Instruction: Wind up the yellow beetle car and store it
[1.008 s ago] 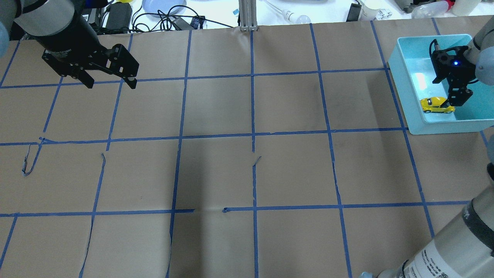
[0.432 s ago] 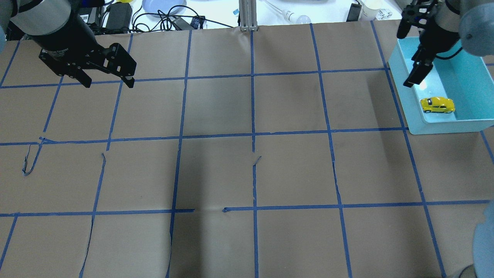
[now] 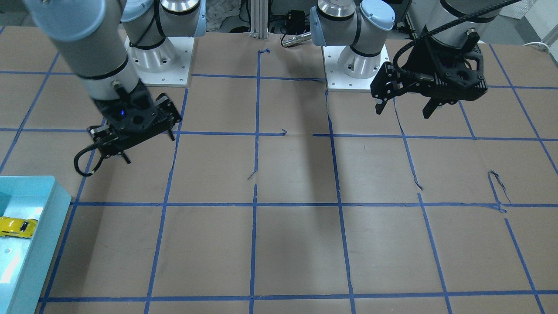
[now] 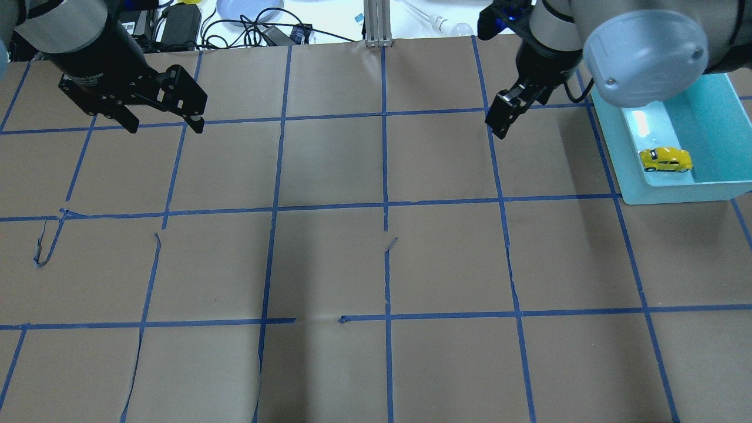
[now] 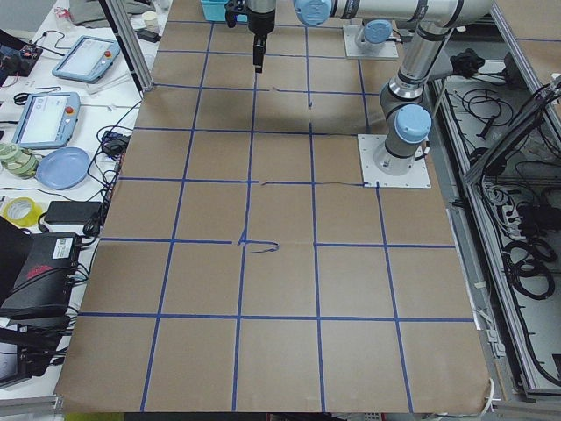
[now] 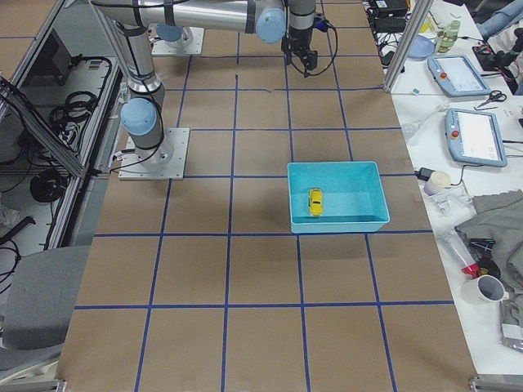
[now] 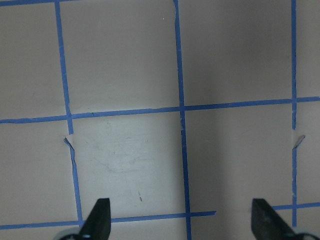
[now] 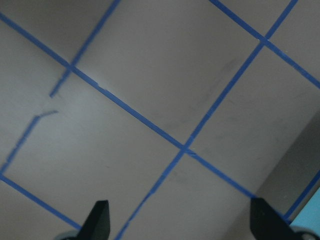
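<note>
We find the yellow beetle car (image 4: 665,160) inside the teal bin (image 4: 681,194) at the bench's (image 4: 376,264) right end; the front-facing view crops it. The left gripper (image 4: 166,127) and right gripper (image 3: 148,146) hover elsewhere, jaws apart and empty.

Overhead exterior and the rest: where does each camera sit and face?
Front-facing: across the table, facing the robot; left gripper at view's right, right gripper left.
Overhead: behind the robot, looking forward and down; both grippers.
Exterior left: table's left end, looking along it; left arm nearest.
Exterior right: opposite end; right arm nearest.
Left wrist: down at the table; own fingertips.
Right wrist: likewise; own fingertips.
Shared: overhead and exterior right both show the car in the bin.
</note>
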Controlling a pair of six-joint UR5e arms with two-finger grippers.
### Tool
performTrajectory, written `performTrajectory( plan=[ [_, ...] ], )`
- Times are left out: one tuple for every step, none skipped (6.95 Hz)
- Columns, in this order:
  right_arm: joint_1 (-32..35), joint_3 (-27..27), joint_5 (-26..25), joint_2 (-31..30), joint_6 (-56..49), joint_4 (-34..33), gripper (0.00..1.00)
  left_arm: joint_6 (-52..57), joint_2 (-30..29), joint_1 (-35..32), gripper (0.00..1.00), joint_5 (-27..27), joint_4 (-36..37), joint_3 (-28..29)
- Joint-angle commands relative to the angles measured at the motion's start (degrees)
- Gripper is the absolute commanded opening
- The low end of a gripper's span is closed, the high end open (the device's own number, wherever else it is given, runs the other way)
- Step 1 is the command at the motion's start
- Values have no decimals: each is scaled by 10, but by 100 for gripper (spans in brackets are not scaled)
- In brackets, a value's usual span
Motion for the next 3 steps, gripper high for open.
performTrajectory(
  plan=[
    [53, 0, 18, -32, 241, 13, 100, 1, 0, 0, 100, 0, 0, 0],
    [44, 1, 13, -29, 245, 12, 100, 1, 0, 0, 100, 0, 1, 0],
    [40, 1, 5, -30, 238, 13, 100, 1, 0, 0, 100, 0, 1, 0]
  ],
)
